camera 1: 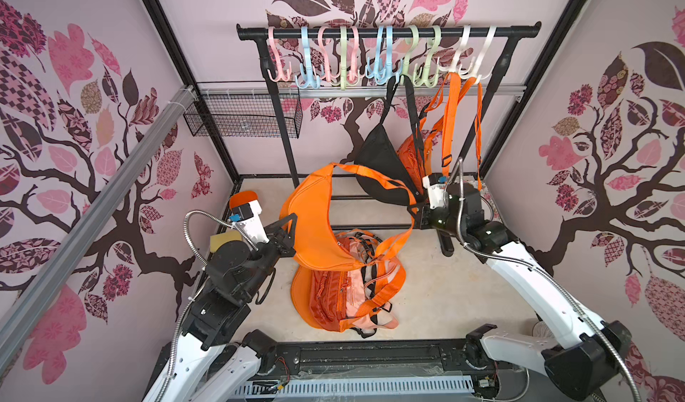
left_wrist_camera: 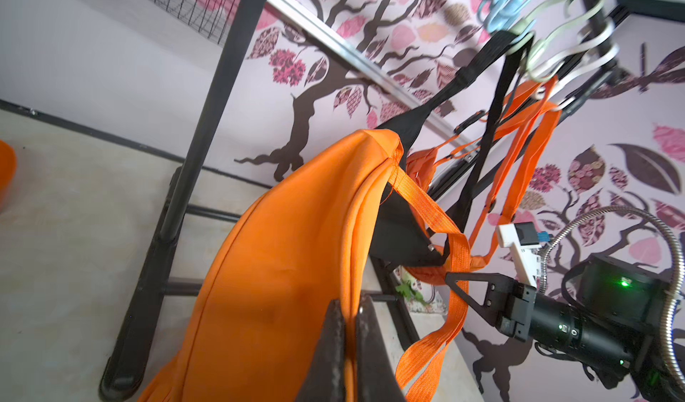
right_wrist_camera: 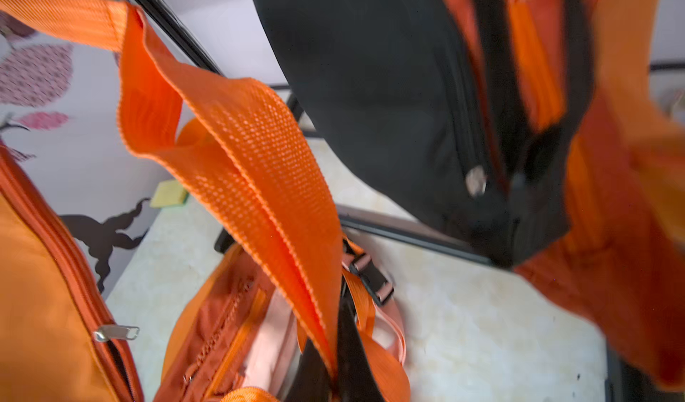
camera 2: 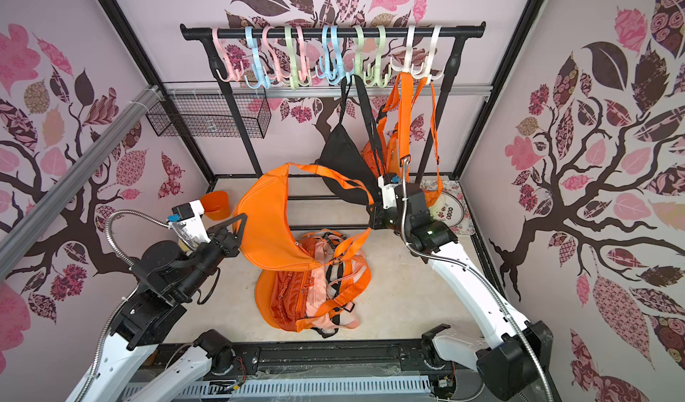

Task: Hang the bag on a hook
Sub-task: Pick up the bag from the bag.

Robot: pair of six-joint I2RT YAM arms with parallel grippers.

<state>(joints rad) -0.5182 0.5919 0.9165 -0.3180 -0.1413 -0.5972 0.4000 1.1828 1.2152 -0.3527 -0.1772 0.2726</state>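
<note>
Arms sit nearest the lens, white shells and black joints, reaching in over the pale table [camera 1: 463,289]. Black tube rack [camera 1: 389,32] stands at the back with a row of pastel plastic hooks [camera 1: 307,79], several of them free toward the left arm's side.

Orange bag [camera 1: 315,215] is off the table, slung between the two arms, well below the hooks. It is crescent-shaped, smooth matte fabric, limp. Left gripper [left_wrist_camera: 350,329] is clamped on the bag's edge. Right gripper [left_wrist_camera: 454,281] is closed on its strap [right_wrist_camera: 259,159], flat ribbed webbing, folded and twisted at the pinch.

Risks, as I judge them:
- Black bag [camera 1: 381,159] hangs just beside the right gripper. A straight lift could snag it or unseat it from its hook.
- Twisted webbing offers no clean open loop, so it may slide off a prong rather than seat.
- Slack strap trails toward the heap of bags [camera 1: 344,289] on the table, where buckles could catch it.
- Thin fabric pinch on the left may slip under the bag's weight.

Small metal zip pull [right_wrist_camera: 115,332] lies on orange fabric; which bag it belongs to I cannot tell.
</note>
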